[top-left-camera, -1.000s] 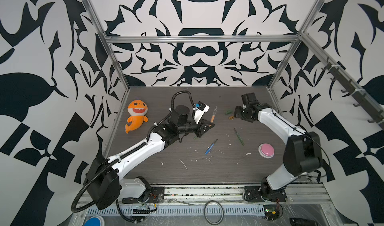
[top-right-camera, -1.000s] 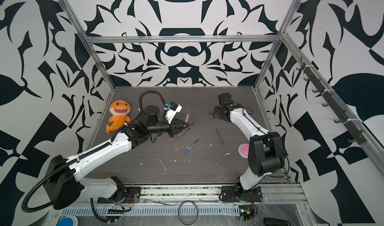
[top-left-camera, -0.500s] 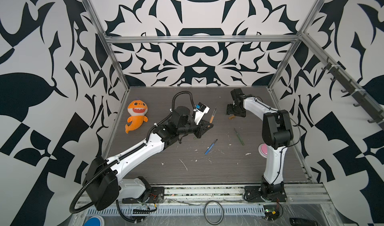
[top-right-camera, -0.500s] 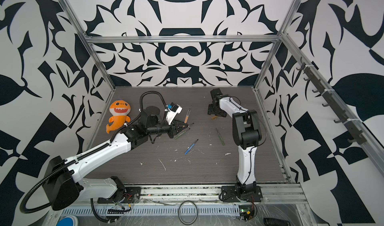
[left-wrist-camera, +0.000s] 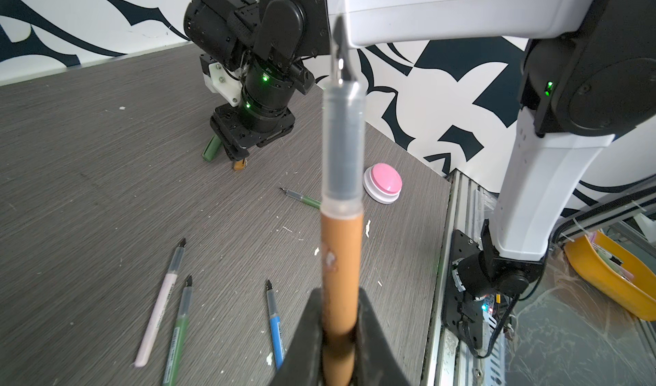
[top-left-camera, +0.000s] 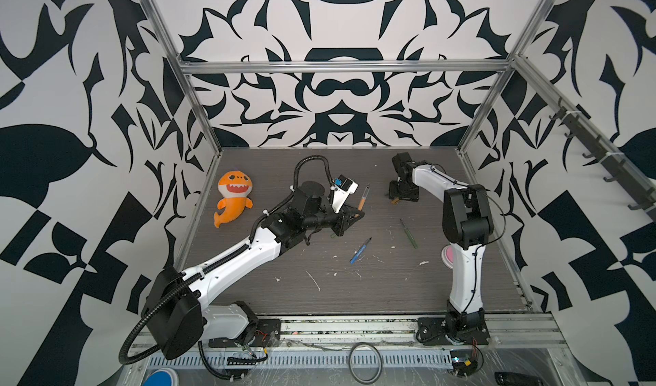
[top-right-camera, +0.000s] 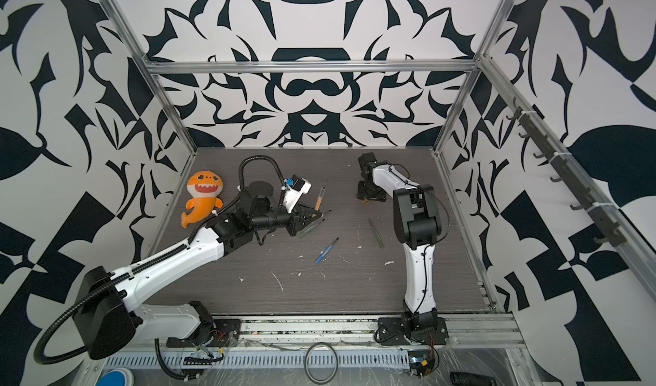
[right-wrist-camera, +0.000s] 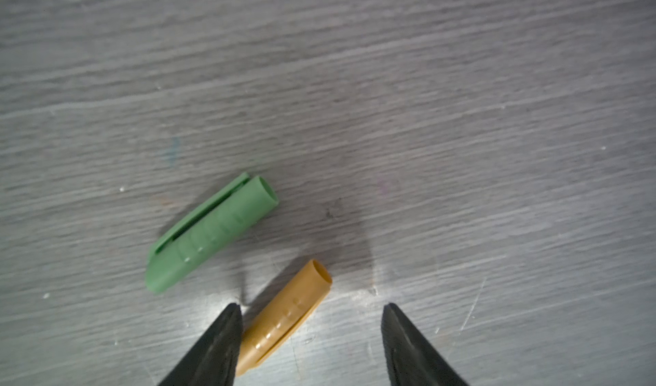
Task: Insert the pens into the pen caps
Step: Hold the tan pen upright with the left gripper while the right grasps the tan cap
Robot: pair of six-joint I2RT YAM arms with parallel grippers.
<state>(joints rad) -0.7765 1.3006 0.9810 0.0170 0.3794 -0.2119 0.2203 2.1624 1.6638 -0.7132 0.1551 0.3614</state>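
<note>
my left gripper (left-wrist-camera: pixel 339 306) still pinches the slim orange-brown plastic pen (left-wrist-camera: pixel 341 245) | my right gripper (right-wrist-camera: pixel 311 308) has swung inward, jaws spread astride the short orange-yellow plastic cap (right-wrist-camera: pixel 287 316)

Left gripper (top-right-camera: pixel 313 214) held an orange pen (top-right-camera: pixel 320 200)
Blue pen (top-right-camera: pixel 326 251) and green pen (top-right-camera: pixel 376 233) lay apart on the table (top-right-camera: pixel 355 292).

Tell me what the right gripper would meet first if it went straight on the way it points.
Probably the orange cap, lying on the table between the open jaws of the right gripper; depth is unclear.
</note>
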